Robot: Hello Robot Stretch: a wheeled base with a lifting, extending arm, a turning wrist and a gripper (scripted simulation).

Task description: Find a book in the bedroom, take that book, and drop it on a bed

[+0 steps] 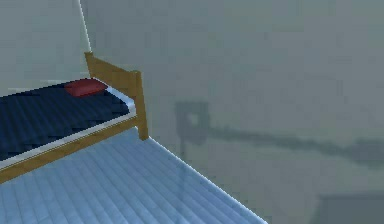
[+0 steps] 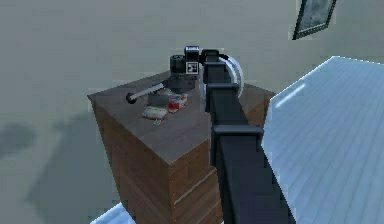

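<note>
The gripper (image 2: 140,95) reaches across the wooden dresser (image 2: 150,165), near the top's far edge. How wide its fingers stand, or whether it holds anything, cannot be told. A small pale flat object (image 2: 155,112) lies mid-top, just beside a reddish item (image 2: 178,103).

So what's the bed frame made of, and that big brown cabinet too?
Bed frame: looks like wood, smooth honey-tan finish, plain flat boards. Cabinet: probably darker wood, matte reddish brown, with plank lines across its sides.
</note>
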